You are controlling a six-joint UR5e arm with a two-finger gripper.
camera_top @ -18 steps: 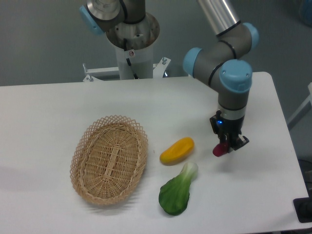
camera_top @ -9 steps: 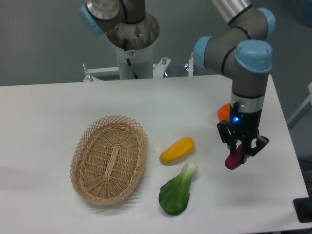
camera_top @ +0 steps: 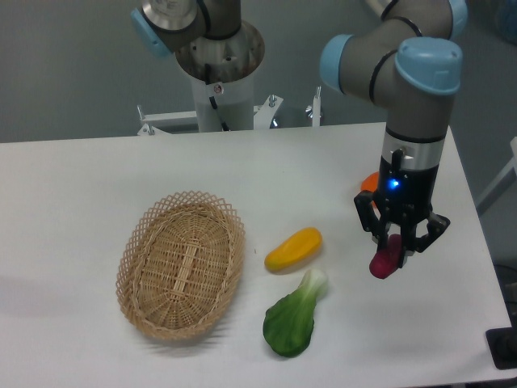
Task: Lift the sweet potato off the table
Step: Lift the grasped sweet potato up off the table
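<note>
The sweet potato (camera_top: 385,260) is a small reddish-purple tuber held between the fingers of my gripper (camera_top: 393,251), which is shut on it. It hangs tilted below the fingertips, above the right part of the white table (camera_top: 97,178). The arm's wrist with a blue light stands straight above it. Part of the sweet potato is hidden by the fingers.
A woven oval basket (camera_top: 181,263) lies at the left. A yellow-orange elongated fruit (camera_top: 292,249) and a green bok choy (camera_top: 294,317) lie in the middle. A round orange (camera_top: 370,182) peeks out behind the wrist. The table's right edge is close by.
The gripper has risen and moved right and toward the camera with the sweet potato in it, lifting it off the table. The round orange has come into view behind the arm.
</note>
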